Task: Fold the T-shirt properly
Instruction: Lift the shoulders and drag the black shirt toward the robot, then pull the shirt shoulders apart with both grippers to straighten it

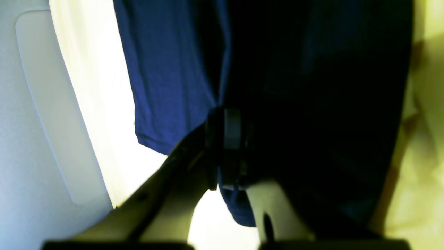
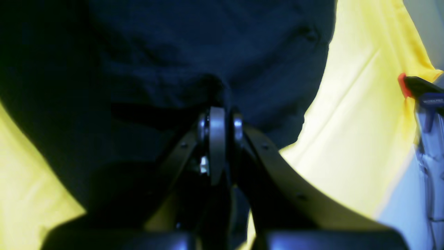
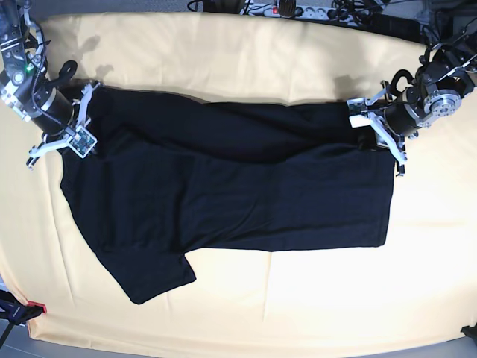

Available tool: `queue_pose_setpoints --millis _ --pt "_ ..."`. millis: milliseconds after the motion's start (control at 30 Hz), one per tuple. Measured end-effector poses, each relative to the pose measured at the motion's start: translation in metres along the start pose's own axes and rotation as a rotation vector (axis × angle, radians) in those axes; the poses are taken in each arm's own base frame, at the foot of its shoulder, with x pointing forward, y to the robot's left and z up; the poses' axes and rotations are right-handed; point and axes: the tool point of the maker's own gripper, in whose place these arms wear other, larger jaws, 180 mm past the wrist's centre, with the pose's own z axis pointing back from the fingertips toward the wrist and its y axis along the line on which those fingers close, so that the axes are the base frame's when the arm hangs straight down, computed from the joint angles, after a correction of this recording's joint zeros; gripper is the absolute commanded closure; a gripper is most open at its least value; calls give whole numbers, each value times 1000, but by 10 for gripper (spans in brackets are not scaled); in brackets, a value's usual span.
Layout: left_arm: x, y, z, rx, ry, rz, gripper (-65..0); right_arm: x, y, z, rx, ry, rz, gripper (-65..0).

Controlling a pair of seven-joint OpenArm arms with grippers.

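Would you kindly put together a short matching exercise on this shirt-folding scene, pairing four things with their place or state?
Things:
1. T-shirt
2. left gripper
3. right gripper
4. yellow cloth

Places or states:
a. shut on fabric at the base view's left
b. covers the table under everything
c. lies spread out, one sleeve toward the near edge
d. shut on fabric at the base view's right

Pairs: 1-c, 2-d, 3-a, 4-b
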Motion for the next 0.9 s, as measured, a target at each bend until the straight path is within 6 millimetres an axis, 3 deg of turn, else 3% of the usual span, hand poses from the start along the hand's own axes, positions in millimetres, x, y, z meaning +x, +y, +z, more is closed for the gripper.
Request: queue_pose_setpoints --millis 100,267,400,433,500,567,633,733,900 --pt "4 -1 -6 4 -15 11 0 2 -6 -9 11 -12 -27 0" --pt "15 7 -10 26 -47 19 -23 1 7 -26 59 -6 -34 -13" --pt "13 28 -8 66 -53 -5 -353 -7 -6 -30 12 59 -9 -406" --pt "10 33 -6 72 -48 -5 -384 -10 -11 -30 3 86 -11 -453" --pt "7 42 1 80 -46 15 -388 -10 -13 -27 19 113 -8 -463" --pt "7 45 11 73 -46 -5 -388 -7 -3 -19 82 135 12 -463" --pt "11 31 20 -15 -55 -30 -387 -5 3 -11 118 164 25 -463" --pt "28 -7 40 -241 -127 -28 -386 -2 14 1 176 169 59 -463" --pt "26 -59 54 -421 -123 -58 -386 -34 58 15 292 261 50 -463"
